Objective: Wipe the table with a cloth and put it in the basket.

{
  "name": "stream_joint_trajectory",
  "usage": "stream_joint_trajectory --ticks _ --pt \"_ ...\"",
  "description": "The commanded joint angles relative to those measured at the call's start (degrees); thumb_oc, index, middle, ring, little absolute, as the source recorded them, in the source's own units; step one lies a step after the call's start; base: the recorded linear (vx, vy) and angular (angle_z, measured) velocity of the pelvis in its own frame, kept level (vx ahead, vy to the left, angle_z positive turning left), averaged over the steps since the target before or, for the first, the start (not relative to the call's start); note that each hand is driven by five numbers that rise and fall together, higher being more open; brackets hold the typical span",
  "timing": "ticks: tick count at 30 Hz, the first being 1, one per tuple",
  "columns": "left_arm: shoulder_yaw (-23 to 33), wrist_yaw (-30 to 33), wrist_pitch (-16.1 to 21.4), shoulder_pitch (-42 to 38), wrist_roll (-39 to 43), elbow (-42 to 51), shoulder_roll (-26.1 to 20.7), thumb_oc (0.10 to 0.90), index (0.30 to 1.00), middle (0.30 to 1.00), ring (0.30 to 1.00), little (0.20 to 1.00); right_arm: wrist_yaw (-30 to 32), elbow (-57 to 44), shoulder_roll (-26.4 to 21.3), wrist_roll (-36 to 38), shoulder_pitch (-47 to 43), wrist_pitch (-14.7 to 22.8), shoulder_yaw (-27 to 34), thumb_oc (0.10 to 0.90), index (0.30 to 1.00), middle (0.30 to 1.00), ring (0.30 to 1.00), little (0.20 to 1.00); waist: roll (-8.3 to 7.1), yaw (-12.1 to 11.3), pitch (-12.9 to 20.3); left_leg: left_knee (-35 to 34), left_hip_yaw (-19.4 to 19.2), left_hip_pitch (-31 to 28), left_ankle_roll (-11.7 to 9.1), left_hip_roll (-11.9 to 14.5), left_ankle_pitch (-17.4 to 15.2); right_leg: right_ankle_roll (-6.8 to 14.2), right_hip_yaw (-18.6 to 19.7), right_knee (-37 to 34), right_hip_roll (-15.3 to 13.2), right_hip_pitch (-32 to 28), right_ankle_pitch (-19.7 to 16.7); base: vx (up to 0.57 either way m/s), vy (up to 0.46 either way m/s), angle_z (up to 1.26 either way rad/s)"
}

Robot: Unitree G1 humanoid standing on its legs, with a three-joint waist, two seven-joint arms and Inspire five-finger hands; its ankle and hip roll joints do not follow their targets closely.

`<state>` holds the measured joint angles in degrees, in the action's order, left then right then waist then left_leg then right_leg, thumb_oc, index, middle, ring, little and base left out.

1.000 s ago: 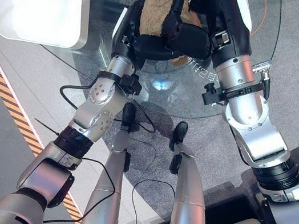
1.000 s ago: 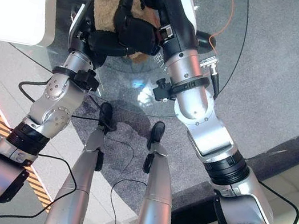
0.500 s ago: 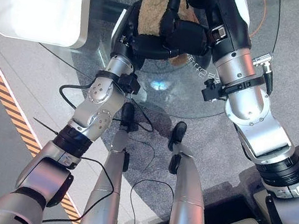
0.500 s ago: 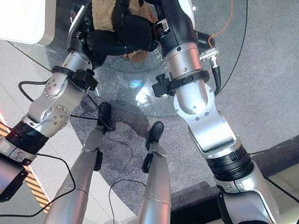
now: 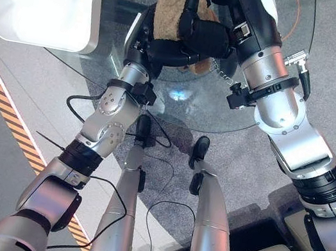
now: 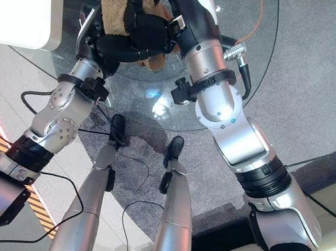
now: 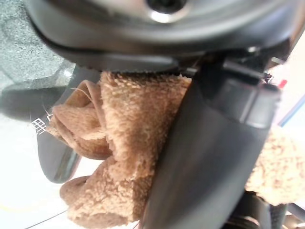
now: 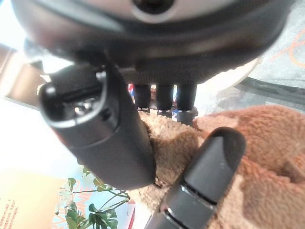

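Cloth (image 5: 172,10) bunched over the glass table (image 5: 191,107) — left hand (image 5: 162,50) and right hand (image 5: 201,30) both curled round it.

— Cloth?
— Tan, fuzzy terry cloth (image 5: 172,10), bunched up w/ folds, not flat. Sat over the round glass table (image 5: 185,99), toward its far side, a lump hanging toward the near edge.
— Loose?
— No. Left hand (image 5: 162,50) & right hand (image 5: 201,30) both had fingers curled round it.
— Basket?
— Couldn't tell.
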<state>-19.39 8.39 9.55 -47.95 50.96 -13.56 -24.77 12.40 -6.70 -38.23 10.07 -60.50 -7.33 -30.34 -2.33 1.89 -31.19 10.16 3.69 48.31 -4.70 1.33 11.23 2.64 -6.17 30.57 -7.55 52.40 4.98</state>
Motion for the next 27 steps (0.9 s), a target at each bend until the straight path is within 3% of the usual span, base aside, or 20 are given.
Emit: stream_joint_trajectory --ticks 1,27 --pt "-2.4 -8.2 6.7 -5.1 0.3 8.2 1.4 0.100 0.300 0.300 0.300 0.200 3.6 -1.6 -1.6 -3.6 -13.1 3.0 6.7 0.800 0.900 0.900 0.900 0.900 -2.07 -1.6 1.4 8.1 -4.3 -1.5 4.2 -3.8 -8.8 1.3 -0.4 -12.4 5.4 -5.8 -8.6 0.00 0.000 0.00" --pt "-1.3 -7.1 7.7 -4.3 -0.7 7.6 1.6 0.100 0.300 0.300 0.300 0.200 4.0 -1.4 -0.9 -3.6 -11.9 3.9 7.9 0.800 0.900 0.900 0.900 0.900 -1.93 -1.5 1.4 9.7 -4.3 -0.5 4.2 -3.7 -9.6 1.1 -0.4 -11.1 5.5 -5.0 -7.8 0.00 0.000 0.00"
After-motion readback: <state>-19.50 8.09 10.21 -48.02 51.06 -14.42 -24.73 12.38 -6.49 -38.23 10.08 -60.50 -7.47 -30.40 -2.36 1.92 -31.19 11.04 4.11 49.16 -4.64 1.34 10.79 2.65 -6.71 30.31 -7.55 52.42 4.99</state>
